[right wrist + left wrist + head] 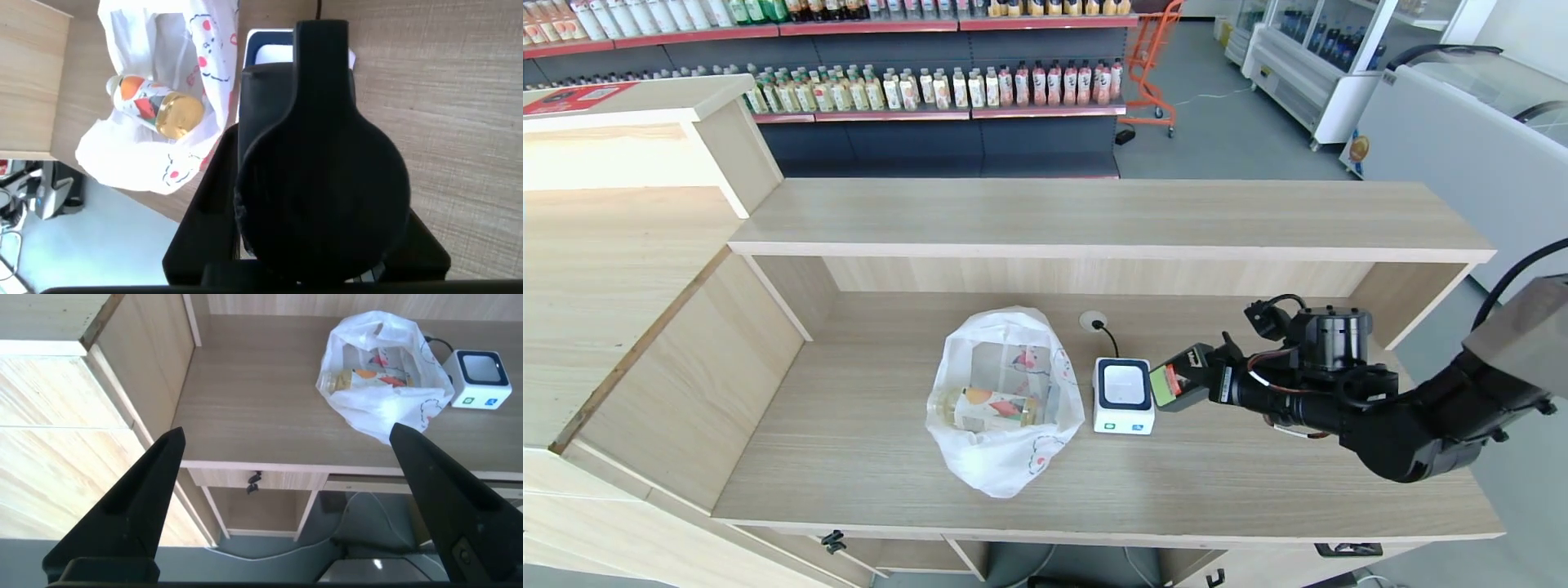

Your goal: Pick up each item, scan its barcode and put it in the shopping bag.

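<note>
Green-labelled box sits clamped in our right gripper, held just beside the white scanner. Our left gripper gapes wide, and the shopping bag beside the scanner holds a bottle.

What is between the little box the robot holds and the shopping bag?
The scanner stands on the counter between them: the small box, held by the right gripper, is on one side, the shopping bag on the other. Carried above the scanner, it should probably pass.
</note>
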Controlling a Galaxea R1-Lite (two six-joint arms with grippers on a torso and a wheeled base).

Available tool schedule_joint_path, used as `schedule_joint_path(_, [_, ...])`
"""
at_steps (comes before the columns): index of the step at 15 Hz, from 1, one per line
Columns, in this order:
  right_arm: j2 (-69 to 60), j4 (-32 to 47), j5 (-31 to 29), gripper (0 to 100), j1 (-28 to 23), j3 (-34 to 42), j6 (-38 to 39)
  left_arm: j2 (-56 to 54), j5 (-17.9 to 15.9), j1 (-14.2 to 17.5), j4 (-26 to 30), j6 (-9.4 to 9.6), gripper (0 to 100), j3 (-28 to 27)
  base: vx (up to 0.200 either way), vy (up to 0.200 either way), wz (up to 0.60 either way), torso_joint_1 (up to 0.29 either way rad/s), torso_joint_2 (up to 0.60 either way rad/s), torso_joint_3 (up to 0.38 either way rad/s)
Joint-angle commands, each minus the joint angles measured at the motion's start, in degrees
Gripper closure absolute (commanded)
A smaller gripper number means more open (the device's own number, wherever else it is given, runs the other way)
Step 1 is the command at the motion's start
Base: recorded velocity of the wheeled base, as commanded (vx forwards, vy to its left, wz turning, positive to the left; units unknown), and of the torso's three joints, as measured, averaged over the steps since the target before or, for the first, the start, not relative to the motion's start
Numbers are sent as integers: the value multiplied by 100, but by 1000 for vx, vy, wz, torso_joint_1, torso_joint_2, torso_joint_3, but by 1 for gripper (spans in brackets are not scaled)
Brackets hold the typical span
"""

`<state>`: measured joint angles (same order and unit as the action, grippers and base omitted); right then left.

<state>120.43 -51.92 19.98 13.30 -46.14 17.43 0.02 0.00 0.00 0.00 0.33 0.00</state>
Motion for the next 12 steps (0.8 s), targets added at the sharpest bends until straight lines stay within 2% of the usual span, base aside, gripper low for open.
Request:
schedule_joint_path(1, [349,-2,85,100,24,-246,6,-2,0,0,0,2,0,0,0,0,0,0,0,0])
schedule_joint_path(7, [719,-11,120,100,164,-607,23,-2,0,0,0,11,0,0,0,0,0,0,0,0])
schedule_joint_path(12, [1193,-29,120,100,261,-1187,32,-2,0,0,0,11,0,0,0,0,0,0,0,0])
